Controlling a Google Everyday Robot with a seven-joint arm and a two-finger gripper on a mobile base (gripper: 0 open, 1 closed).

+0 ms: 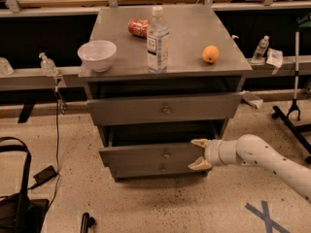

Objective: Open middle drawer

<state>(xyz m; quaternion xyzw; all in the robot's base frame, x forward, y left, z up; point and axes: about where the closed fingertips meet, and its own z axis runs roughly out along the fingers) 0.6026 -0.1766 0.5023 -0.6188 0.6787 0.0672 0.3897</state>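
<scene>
The grey metal cabinet [165,67] has three drawers. The middle drawer [141,155] has a flat front and a small round knob [166,154]. It stands out a little from the cabinet, with a dark gap above it. My gripper [198,154], on a white arm coming from the right, is at the right end of the middle drawer's front. Its tan fingertips [199,142] are spread apart, one above and one below, and hold nothing. The taller upper drawer [165,109] is above, and the lowest drawer [155,171] is just beneath.
On the cabinet top stand a white bowl [97,55], a clear water bottle [158,40], a red can [139,27] and an orange [210,54]. A black bag [17,198] and a cable lie on the floor at left. A black stand [294,106] is at right.
</scene>
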